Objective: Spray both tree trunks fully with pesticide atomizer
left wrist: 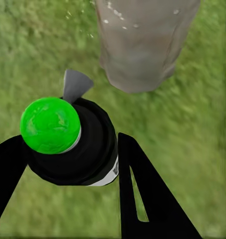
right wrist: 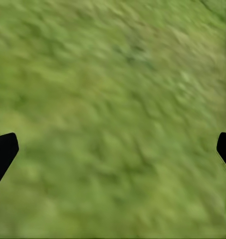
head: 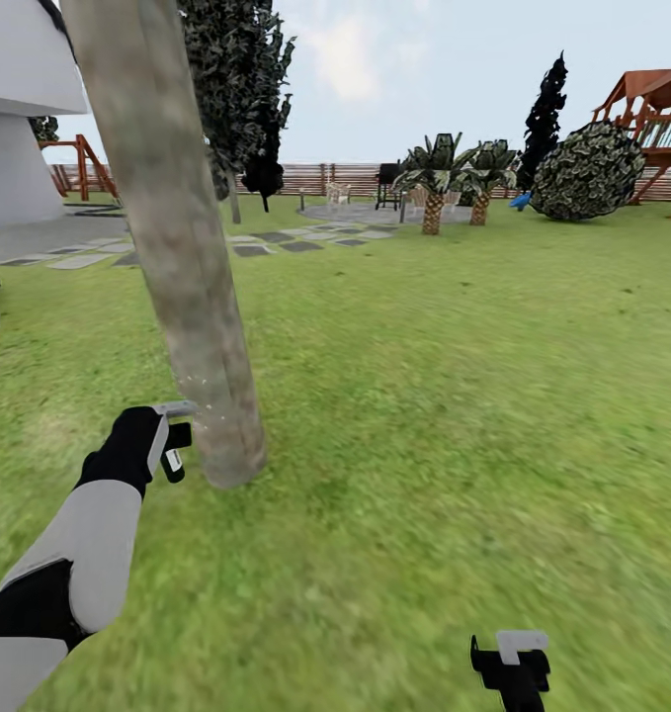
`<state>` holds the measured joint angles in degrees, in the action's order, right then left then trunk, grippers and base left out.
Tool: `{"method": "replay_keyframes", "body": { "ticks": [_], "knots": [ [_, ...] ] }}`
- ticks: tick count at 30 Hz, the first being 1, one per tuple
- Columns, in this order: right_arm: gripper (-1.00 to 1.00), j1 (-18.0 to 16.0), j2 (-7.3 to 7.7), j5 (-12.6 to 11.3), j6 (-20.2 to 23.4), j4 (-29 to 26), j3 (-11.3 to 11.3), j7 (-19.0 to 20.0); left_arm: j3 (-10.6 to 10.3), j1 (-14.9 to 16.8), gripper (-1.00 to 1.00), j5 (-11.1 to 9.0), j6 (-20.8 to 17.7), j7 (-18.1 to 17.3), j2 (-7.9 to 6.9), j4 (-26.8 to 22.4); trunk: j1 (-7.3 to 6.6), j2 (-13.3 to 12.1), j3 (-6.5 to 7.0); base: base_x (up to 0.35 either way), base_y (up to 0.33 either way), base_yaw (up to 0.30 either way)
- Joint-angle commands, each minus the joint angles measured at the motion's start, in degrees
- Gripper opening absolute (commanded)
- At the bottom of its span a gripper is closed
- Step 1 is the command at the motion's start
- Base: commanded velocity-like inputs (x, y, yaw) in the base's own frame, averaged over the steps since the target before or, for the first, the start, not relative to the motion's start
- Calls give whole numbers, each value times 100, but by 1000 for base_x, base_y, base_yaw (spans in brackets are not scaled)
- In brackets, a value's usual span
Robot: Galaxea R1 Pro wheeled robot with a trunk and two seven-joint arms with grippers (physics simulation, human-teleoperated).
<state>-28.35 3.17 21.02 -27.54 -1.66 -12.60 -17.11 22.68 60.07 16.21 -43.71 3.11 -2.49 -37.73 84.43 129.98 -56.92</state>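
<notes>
A thick mottled grey-brown tree trunk (head: 182,267) rises from the grass floor (head: 424,415), leaning slightly, with its base just right of my left gripper (head: 172,440). In the left wrist view my left gripper (left wrist: 73,144) is shut on the pesticide atomizer (left wrist: 78,149), a black bottle with a green cap (left wrist: 50,124). Its grey nozzle (left wrist: 75,84) points toward the trunk's base (left wrist: 142,45), which carries small white specks. My right gripper (head: 513,665) hangs low at the front right. In the right wrist view the right gripper (right wrist: 113,149) is open over bare grass.
Behind the trunk stands a dark leafy tree (head: 238,89), with stone paving (head: 276,242) and a white building (head: 19,129) to the left. Two small palms (head: 434,188), a round bush (head: 587,168), a wooden playset (head: 661,119) and the slat fence (head: 315,178) are far off.
</notes>
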Motion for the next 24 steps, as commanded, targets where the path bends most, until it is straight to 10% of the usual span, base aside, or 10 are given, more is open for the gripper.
{"method": "replay_keyframes", "body": {
  "ticks": [1,24],
  "knots": [
    [100,-4,0,61,-14,8,-41,-21,9,5,-100,-13,-24,14,3,-6,-1,2,-5,2,-276,0],
    [100,-4,0,61,-14,8,-41,-21,-35,-92,-100,5,-7,14,-42,2,-1,2,-5,63,-275,109]
  ]
}}
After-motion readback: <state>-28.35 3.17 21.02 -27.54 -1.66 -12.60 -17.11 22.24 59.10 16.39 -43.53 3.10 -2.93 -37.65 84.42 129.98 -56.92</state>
